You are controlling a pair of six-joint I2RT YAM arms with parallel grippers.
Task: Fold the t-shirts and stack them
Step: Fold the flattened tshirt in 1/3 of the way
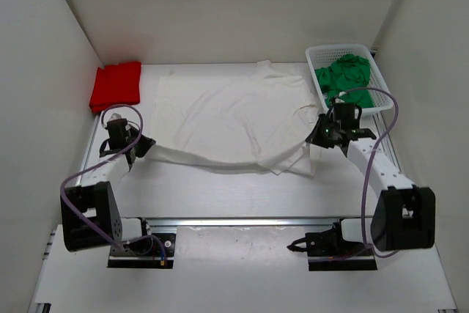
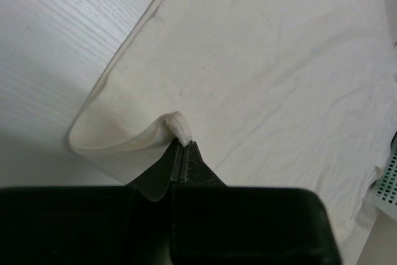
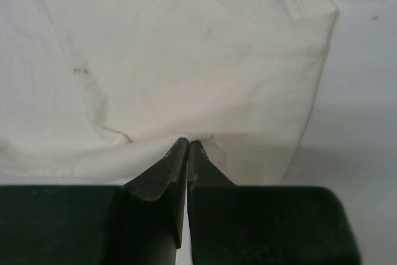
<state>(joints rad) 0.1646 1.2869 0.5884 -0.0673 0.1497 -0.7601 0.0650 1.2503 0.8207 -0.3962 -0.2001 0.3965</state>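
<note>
We held the white t-shirt (image 1: 227, 111), spread on the table (image 1: 220, 192), by its near edge, which ran left to right: left gripper (image 2: 185, 148) clamped on one corner, right gripper (image 3: 188, 145) on the other (neither arm nearer), the cloth lying beyond both.

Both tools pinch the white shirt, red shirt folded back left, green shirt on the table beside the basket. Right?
No: the green shirt lies in the basket, not beside it; the top view shows it. Both the left tool and right tool do pinch the white shirt, and the red shirt is folded back left.
</note>
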